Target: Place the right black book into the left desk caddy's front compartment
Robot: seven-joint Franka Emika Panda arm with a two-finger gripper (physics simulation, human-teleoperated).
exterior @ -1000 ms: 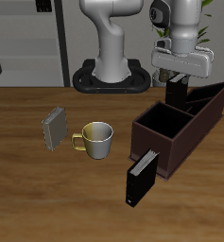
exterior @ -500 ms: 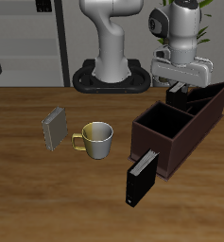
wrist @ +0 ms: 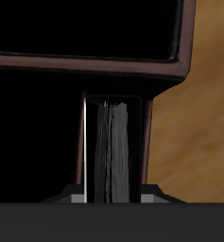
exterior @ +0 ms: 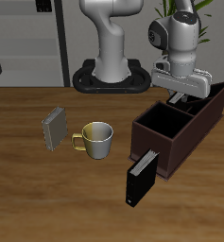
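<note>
My gripper [exterior: 181,95] hangs over the rear, higher-walled section of the left desk caddy [exterior: 166,144], a long maroon-brown open box. It is shut on a black book [wrist: 113,142], held upright between the fingers [wrist: 147,194] and lowered inside the caddy's walls [wrist: 132,66]. In the exterior view the gripper and the caddy walls hide most of this book. A second black book [exterior: 140,177] stands leaning against the caddy's near end. I cannot tell which section is the front compartment.
A pale yellow mug [exterior: 96,140] stands mid-table, with a grey book [exterior: 55,128] upright beside it. The robot's base [exterior: 112,77] is at the back. A plant [exterior: 206,24] shows behind the arm.
The gripper has come down with the black book, sinking it from above the caddy's rim into the rear section. Nothing else has moved.
</note>
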